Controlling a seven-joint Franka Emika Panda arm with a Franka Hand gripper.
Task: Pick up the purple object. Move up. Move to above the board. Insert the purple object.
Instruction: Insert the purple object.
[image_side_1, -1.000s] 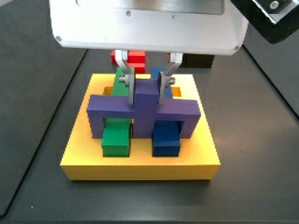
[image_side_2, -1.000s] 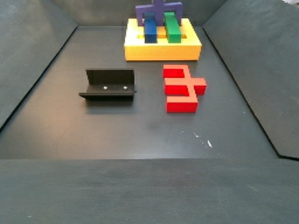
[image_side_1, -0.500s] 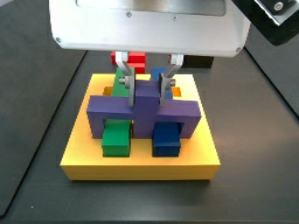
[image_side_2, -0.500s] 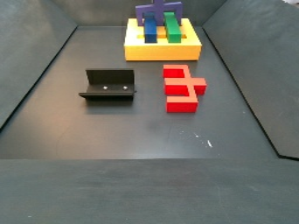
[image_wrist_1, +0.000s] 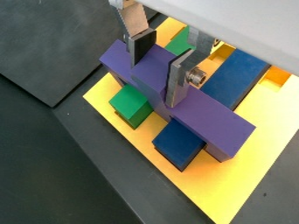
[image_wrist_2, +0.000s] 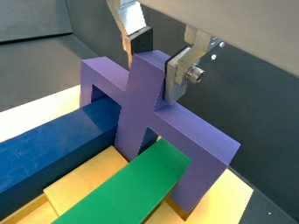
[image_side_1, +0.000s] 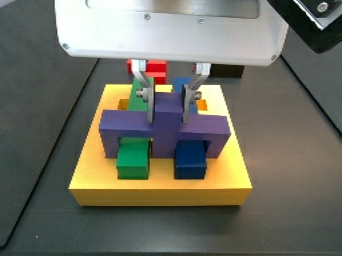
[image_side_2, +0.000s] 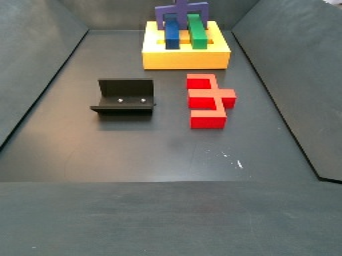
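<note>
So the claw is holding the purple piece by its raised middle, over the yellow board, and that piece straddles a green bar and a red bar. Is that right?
Not quite: the bars under the purple object are green and blue, not green and red, as a wrist view shows. The rest holds: the gripper grips its raised middle over the yellow board. The red block lies on the floor, apart from the board.

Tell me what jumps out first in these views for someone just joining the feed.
The purple object stands out: it straddles the green bar and blue bar on the yellow board, with the gripper over the board, its fingers either side of the raised middle stub. In a side view, the red stepped block and the dark fixture sit apart on the dark floor, nearer the camera than the board.
</note>
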